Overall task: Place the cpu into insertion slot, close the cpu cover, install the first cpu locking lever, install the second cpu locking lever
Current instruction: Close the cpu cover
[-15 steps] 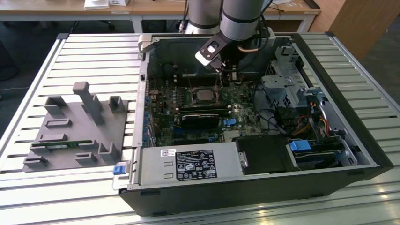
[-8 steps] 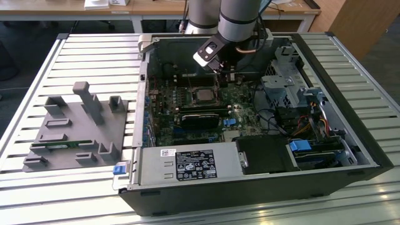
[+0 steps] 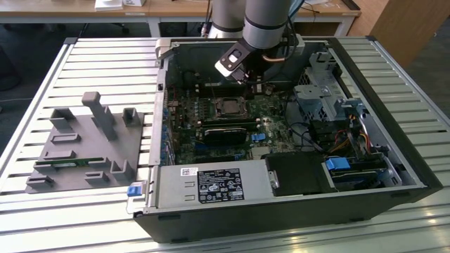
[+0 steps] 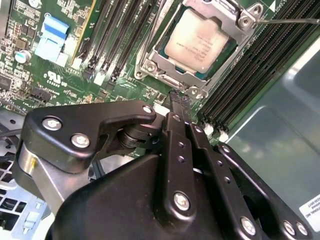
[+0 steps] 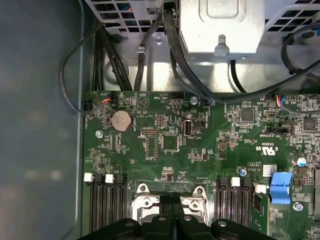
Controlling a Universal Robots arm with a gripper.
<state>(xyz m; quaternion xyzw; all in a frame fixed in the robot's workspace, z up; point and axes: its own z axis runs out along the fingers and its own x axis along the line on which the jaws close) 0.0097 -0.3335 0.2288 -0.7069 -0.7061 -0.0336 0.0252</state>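
cpu (image 4: 200, 40) is sat in the insertion slot (image 3: 228, 107), cpu cover (image 4: 162, 64) down flat over it w/ chip showing thru the window. Tool (image 4: 179, 98) has its fingers pinched together, nothing btwn them, tip just beside the cover's edge. Thin lever (image 4: 287, 21) sticks out by a cover corner. Pc case (image 3: 281, 221) sits on the slatted bench (image 3: 105, 58).

A robotics lab or test workshop: an open computer case (image 3: 295, 216) lies under the tool (image 3: 246, 80) on a slatted metal surface (image 3: 105, 58), a grey fixture block (image 3: 77, 153) well apart from it, wooden desks (image 3: 176, 8) beyond.
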